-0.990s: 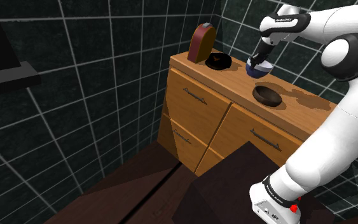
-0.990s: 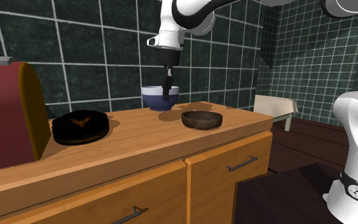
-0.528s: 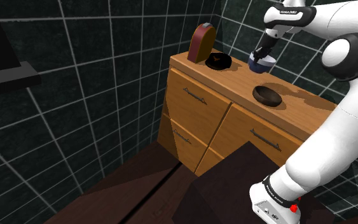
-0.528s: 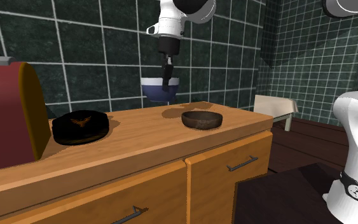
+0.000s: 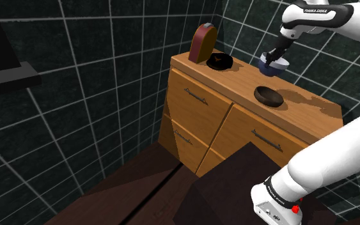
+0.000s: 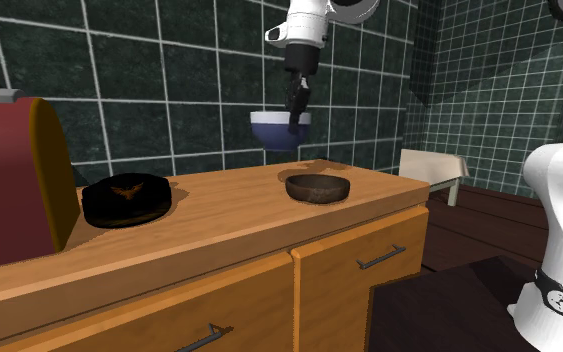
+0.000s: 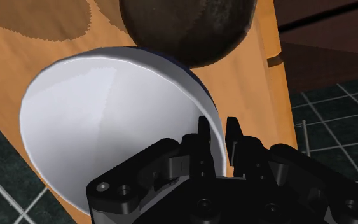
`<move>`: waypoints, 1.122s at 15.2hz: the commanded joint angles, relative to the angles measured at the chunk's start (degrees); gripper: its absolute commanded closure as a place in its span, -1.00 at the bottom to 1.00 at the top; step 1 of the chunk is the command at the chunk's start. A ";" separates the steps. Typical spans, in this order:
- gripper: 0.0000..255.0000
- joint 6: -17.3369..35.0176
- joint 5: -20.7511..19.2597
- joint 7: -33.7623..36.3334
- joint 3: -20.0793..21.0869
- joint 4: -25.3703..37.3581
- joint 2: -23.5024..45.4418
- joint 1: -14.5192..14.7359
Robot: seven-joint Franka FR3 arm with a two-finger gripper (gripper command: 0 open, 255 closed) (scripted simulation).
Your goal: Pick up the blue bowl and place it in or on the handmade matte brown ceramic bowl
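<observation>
The all-black two-finger claw (image 6: 295,108) is clenched on the rim of the round bowl, blue outside and plain white inside (image 6: 274,132). In the wrist view the rim runs up between the two fingers (image 7: 199,137), one pressed against the white inner wall and the other against the outer side, so the claw (image 7: 215,145) holds the blue bowl (image 7: 107,127) by its edge. The bowl hangs in the air just under the claw, clear of the orange-brown wooden desk (image 6: 219,225), which has drawer and door fronts with thin bar handles. In the second exterior view a gap shows between the bowl's base and the desk top, and a soft shadow lies on the wood beneath it. The shallow, dark brown matte bowl (image 6: 317,187) sits on the desk below the claw, offset towards the desk's front edge and apart from the held bowl. From the wrist its dark, mottled hollow (image 7: 184,28) shows past the blue bowl's far rim, which covers a little of it. In the shoulder view the claw (image 5: 273,59) and the blue bowl (image 5: 275,66) hang above the back of the desk (image 5: 236,80), with the brown bowl (image 5: 268,96) lower and nearer the front. Farther from the claw along the desk lie a flat round black dish with an orange mark on top (image 5: 219,61) (image 6: 126,200) and, beyond it, an upright dark red arched block with a tan edge (image 5: 203,42) (image 6: 14,180). Dark green tiled walls stand behind the claw.
</observation>
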 commanded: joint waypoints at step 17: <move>1.00 4.88 -7.94 2.88 1.47 -22.18 -18.42 -2.84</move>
